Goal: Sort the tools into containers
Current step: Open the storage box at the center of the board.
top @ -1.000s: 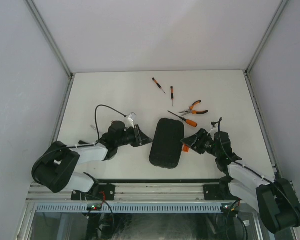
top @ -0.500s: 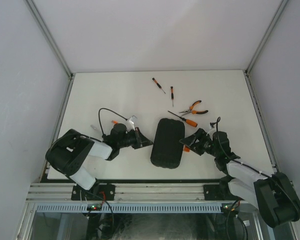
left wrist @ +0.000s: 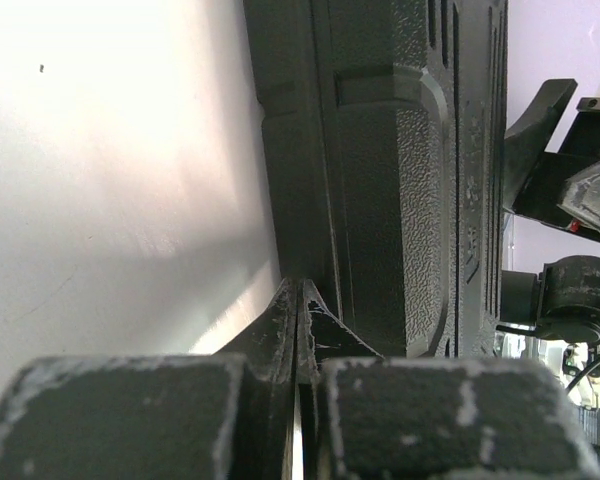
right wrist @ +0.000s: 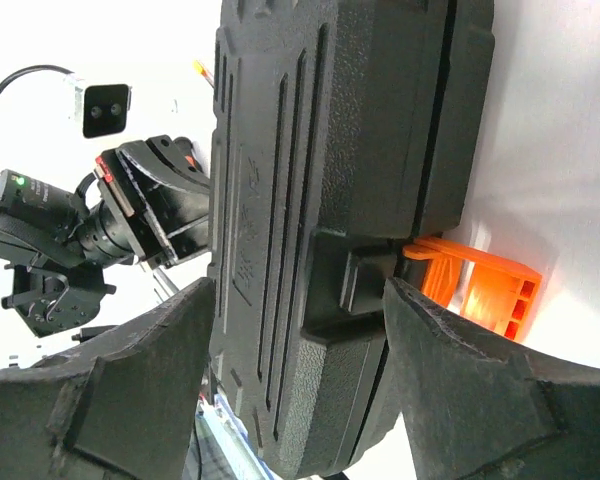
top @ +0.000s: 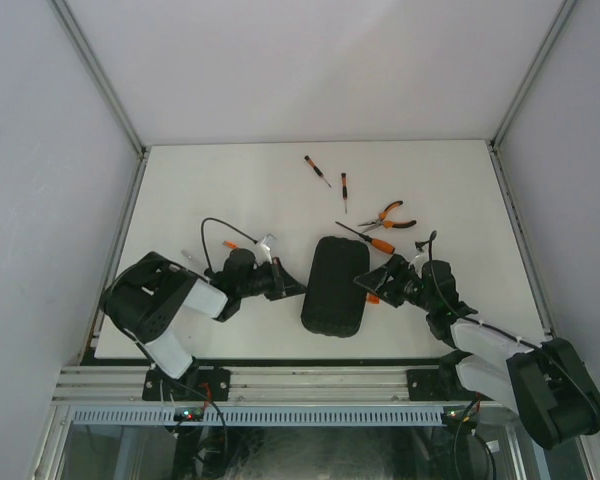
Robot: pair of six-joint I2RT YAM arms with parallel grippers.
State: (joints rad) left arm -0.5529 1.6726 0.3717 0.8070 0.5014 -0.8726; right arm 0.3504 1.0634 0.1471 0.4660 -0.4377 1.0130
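Lying closed on the white table [top: 230, 190], the black tool case [top: 333, 285] sits between the two grippers, its ribbed shell facing up.

The left gripper [top: 296, 287] comes at it low from its left long side. Its fingers [left wrist: 280, 335] are pressed flat together with nothing between them, and their tip sits at the foot of the case's side wall [left wrist: 400, 180]. Whether it actually touches the plastic I cannot tell.

The right gripper [top: 372, 285] faces the opposite long side, its jaws spread wide. In its wrist view the case [right wrist: 320, 130] fills the space ahead, and its latch edge lies in the gap between the two fingers [right wrist: 130, 370]. One finger is on the ribbed-shell side and the other on the table side. No clamping shows, so it has hold of nothing. The orange latch [right wrist: 475, 290] juts out from the case's edge just beside the table-side finger.

The other tools lie out past the right gripper, farther from the arm bases. A long screwdriver [top: 365, 237] with an orange grip is nearest. The pliers [top: 390, 217] lie just beyond it, and two small screwdrivers [top: 317, 170] [top: 344, 190] are farther still, well apart from both grippers.
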